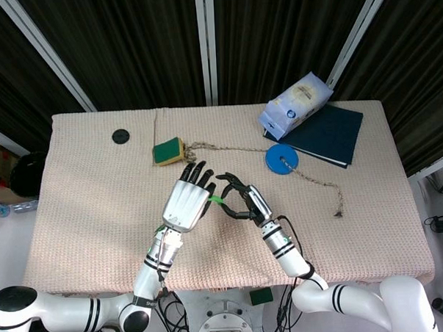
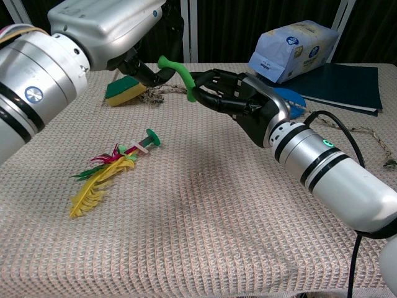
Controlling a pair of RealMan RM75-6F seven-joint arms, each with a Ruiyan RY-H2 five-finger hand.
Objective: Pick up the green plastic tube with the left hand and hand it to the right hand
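The green plastic tube (image 2: 178,73) is a short curved piece held above the table's middle. My left hand (image 2: 144,69) pinches its upper end from the left. My right hand (image 2: 239,96) reaches in from the right, and its dark fingers (image 2: 208,84) curl around the tube's lower end, which pokes out just past them. From the head view only a small piece of the green tube (image 1: 216,201) shows, between the back of the left hand (image 1: 186,203) and the curled right hand (image 1: 243,199).
A feather toy (image 2: 105,177) lies on the cloth below the hands. Behind them lie a green-and-yellow sponge (image 1: 168,150) and a rope (image 1: 310,175). A blue disc (image 1: 281,160), a white bag (image 1: 295,104) and a dark book (image 1: 329,135) sit at the back right, a black disc (image 1: 119,136) at the back left.
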